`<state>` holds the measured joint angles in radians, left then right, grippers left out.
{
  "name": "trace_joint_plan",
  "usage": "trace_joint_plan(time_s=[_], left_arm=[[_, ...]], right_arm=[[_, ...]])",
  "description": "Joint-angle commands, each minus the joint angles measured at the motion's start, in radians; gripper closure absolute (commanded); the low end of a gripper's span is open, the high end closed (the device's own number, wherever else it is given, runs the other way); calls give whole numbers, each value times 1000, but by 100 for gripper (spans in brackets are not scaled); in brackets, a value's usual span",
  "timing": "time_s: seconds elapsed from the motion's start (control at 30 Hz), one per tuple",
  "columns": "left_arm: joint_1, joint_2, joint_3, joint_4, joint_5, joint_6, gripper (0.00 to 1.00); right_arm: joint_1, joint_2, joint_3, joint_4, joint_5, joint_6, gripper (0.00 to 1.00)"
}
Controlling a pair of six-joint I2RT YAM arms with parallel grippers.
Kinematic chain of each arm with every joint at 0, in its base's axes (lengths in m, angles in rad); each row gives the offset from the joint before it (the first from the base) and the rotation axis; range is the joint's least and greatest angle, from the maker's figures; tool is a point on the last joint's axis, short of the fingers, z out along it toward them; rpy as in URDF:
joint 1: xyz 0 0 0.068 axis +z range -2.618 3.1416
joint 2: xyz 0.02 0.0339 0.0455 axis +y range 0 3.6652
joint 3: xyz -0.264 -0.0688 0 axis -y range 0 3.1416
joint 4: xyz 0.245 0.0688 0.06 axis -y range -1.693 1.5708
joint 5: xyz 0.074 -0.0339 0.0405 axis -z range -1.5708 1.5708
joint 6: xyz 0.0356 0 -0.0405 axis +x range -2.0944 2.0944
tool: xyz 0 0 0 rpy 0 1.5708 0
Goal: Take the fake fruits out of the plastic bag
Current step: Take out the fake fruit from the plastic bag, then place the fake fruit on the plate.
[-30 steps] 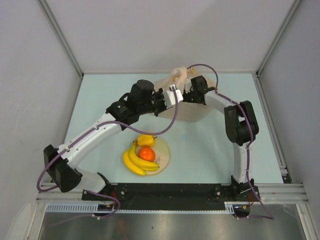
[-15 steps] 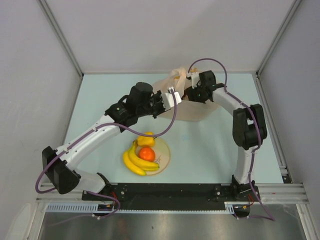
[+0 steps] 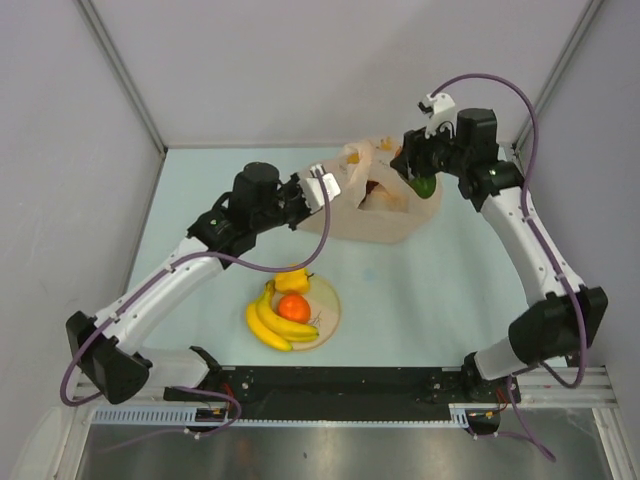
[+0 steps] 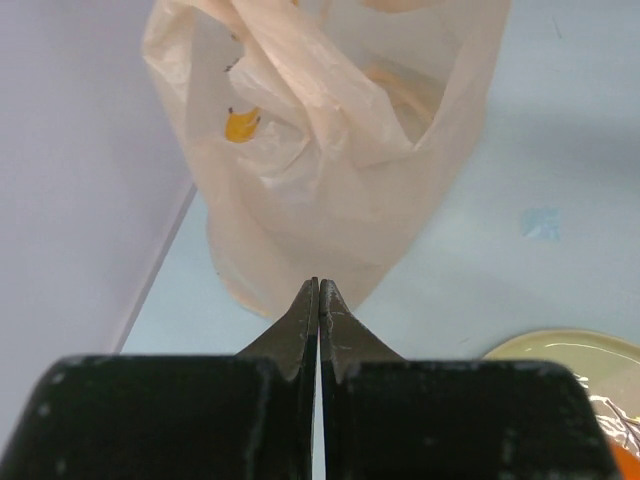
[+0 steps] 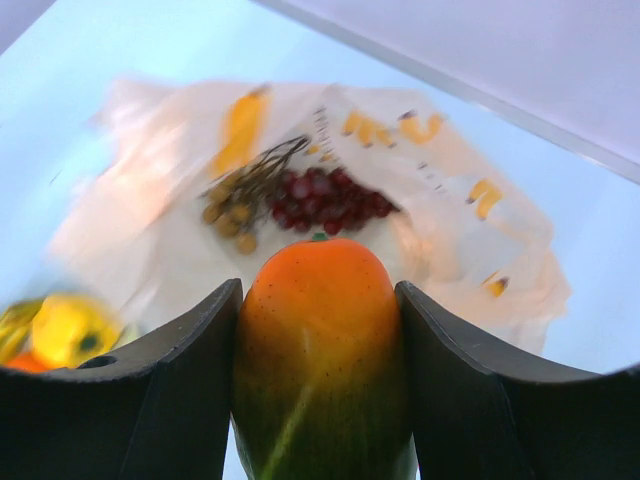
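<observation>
Right gripper: clamps glossy green-red mango above peach-beige plastic bag.
Left gripper: closed, holding nothing, near bag's edge.

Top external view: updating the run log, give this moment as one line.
left pincer: shut, empty | right pincer: shut on mango, above bag | grape bunch: in bag | banana bunch, orange, pepper: on plate

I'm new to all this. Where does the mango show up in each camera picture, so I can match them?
Top view: the mango is upper right, gripped by the right claw, at the right edge of the bag.
Left wrist view: not in it; the bag fills the middle.
Right wrist view: bottom centre, between the claw's two fingers.
Shared landmark: the peach bag, seen in all three.
</observation>
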<state>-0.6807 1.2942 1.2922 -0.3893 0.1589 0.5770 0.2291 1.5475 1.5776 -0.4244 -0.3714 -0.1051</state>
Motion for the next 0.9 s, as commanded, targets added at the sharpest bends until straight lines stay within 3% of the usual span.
trace_joint_plan(time_s=[0.0,0.13,0.2,0.33,0.5,0.63,0.73,0.87], left_arm=[[29,-91,-39,72,-29,-45,100],[52,-192,-71,37,-15,-88,100],[94,-232,-77,0,28,-115,100],[162,-351,-152,-26,54,-112,100],[280,-481,-228,-55,141,-120,100],[400,-507,-217,-80,264,-207,100],[440,-532,-225,-89,283,-210,100],[507,-541,-235,-88,309,-232,100]], right_arm=[[143,-219,-114,-109,-32,-105,77],[360,-352,-289,-137,-11,-114,76],[465,-349,-313,-157,-30,-19,76],[634,-311,-399,-105,-18,14,76],[573,-123,-403,-39,-66,255,77],[572,-47,-410,62,23,372,75],[579,2,-432,123,72,438,65],[582,66,-462,185,57,544,64]])
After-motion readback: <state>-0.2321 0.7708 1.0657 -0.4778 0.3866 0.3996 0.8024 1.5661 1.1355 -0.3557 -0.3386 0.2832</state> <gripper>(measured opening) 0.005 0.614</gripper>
